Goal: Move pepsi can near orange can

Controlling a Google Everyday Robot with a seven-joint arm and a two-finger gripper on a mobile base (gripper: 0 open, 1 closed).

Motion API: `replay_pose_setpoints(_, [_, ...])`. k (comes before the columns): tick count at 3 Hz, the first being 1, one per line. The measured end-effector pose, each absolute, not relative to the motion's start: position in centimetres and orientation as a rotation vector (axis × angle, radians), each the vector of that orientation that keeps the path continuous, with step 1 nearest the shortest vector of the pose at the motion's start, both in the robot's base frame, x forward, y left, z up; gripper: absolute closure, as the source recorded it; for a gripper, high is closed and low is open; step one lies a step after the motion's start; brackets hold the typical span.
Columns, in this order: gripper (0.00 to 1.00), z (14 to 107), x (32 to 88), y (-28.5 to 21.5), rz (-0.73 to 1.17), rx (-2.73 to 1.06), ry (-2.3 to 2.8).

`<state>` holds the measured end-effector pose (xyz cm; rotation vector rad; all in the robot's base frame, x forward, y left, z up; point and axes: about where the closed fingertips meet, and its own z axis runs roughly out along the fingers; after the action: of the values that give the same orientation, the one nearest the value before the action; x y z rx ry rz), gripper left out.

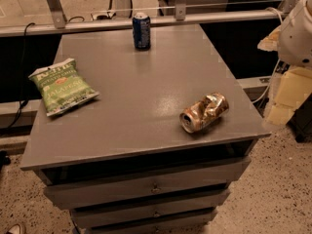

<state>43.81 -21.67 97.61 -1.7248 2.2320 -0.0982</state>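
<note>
**Blue can at the bench's back edge, dented can at its front right**

The gripper [285,99] hangs off the right side of the bench [141,106], beyond its edge and touching nothing. It shows as pale cream, blocky pieces under a rounded white arm housing [297,30]. The jaws are spread wide open, and nothing is seen held in them.

Nearest to it on the bench, toward the front right corner, lies the orange can [204,112]. It is on its side, crumpled and creased, with shiny orange-gold metal and its silver end turned toward the bench's front. No print on it can be read.

The pepsi can [141,30] stands upright at the back edge of the bench, about midway along it and well apart from the orange can. It is a smooth dark blue cylinder with a silver top, and its label is too small to read.

On the left side of the bench lies a green chip bag [62,87], puffy and crinkled, with a pale strip along its lower seam. The word "JALAPEÑO" can be made out (the brand line above it is blurred).

The bench top is flat, matt grey and faintly glossy toward the right. Grey drawers [146,186] are stacked below its front. Behind the bench runs a grey metal rail [87,26], and a dark cable [22,82] hangs at its left. A speckled floor [282,189] lies below its right side.
</note>
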Motion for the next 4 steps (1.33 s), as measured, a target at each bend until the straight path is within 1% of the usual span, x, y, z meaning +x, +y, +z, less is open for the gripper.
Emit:
replay_pose_setpoints(1, [0.0,97.6,43.8,-21.7,-0.098,-1.725,2.232])
replay_pose_setpoints(2, [0.0,97.2,46.3,-20.5,-0.065,-1.705,2.181])
replay_pose_setpoints(4, [0.0,96.0,59.0,-14.8,0.045,-1.649,2.006])
